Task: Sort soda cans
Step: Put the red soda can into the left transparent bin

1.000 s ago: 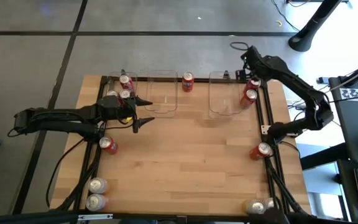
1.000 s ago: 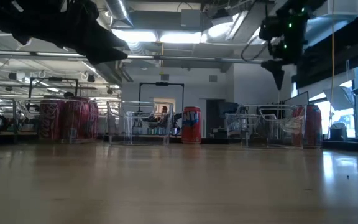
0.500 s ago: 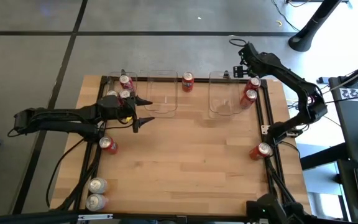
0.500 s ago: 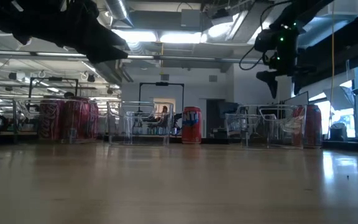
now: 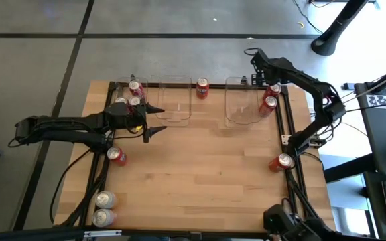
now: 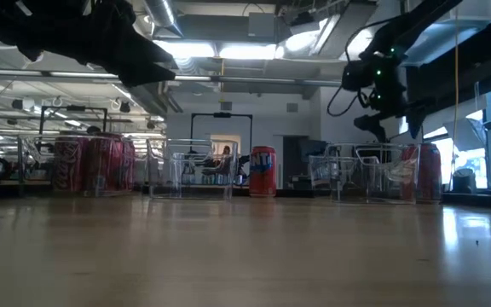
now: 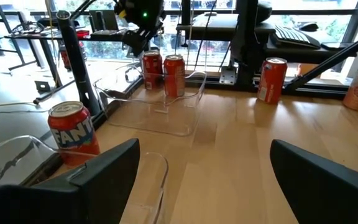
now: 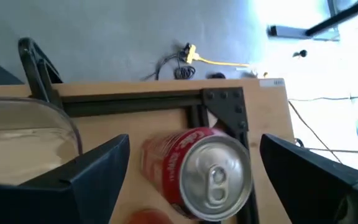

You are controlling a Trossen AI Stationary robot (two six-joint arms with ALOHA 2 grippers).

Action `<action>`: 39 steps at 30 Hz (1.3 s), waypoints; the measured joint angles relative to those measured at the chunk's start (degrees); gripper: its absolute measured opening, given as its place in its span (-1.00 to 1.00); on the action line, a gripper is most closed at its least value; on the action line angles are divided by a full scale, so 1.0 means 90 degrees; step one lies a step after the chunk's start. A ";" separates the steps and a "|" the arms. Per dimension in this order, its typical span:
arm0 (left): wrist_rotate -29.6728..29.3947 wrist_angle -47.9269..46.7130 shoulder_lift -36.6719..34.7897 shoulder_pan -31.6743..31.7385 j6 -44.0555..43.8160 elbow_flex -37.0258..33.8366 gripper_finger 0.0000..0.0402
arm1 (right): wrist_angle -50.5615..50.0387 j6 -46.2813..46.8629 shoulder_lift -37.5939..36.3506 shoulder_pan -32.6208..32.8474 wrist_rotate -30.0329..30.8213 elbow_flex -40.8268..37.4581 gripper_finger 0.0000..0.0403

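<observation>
Since earlier, our right gripper [image 5: 259,62] has swung toward the table's far right corner, fingers spread, above a red silver-topped soda can [image 8: 197,168]. Our left gripper [image 5: 157,120] hangs spread, empty.

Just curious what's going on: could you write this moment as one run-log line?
task: sort soda cans | right pincer: open, above red can at far right corner | left pincer: open, empty, by clear bin
</observation>
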 joint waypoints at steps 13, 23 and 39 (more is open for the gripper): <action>0.0000 0.0000 0.0000 -0.0002 -0.0022 0.0000 0.74 | -0.0534 0.0087 0.0270 0.0072 0.0036 0.0001 0.79; -0.0001 -0.0012 0.0000 -0.0001 -0.0145 0.0000 0.74 | -0.0851 0.0388 0.0736 0.0154 0.0238 0.0000 0.79; -0.0002 0.0000 0.0000 -0.0001 -0.0021 0.0000 0.74 | -0.0913 0.0193 0.0763 0.0152 -0.0176 0.0003 0.79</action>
